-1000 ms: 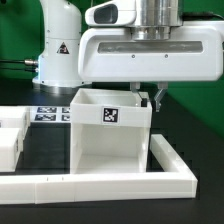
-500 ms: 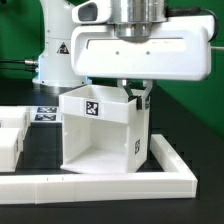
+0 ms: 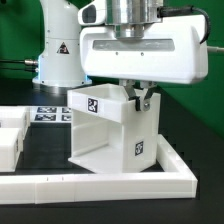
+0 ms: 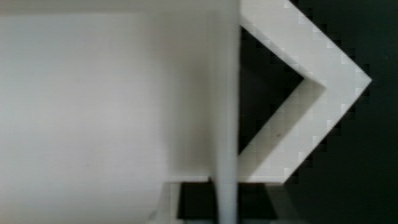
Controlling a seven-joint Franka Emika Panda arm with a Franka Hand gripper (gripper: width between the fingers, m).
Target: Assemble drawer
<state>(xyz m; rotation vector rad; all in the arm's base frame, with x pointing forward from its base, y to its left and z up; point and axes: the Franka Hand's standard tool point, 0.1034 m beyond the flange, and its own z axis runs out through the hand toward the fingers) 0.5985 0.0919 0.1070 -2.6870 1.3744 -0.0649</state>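
Exterior view, centre frame: the gripper (image 3: 139, 98) pinches the top edge of the box (image 3: 105, 138) wall, one finger either side, apparently to steer it as it stands angled beside the rail (image 3: 176, 163) at lower right.

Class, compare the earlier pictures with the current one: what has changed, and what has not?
The claw, clamped on a wall of the box shell throughout, has turned the shell so a corner now faces the camera, and shifted it slightly toward the exterior view's right. The marker board and the white rail stayed put.
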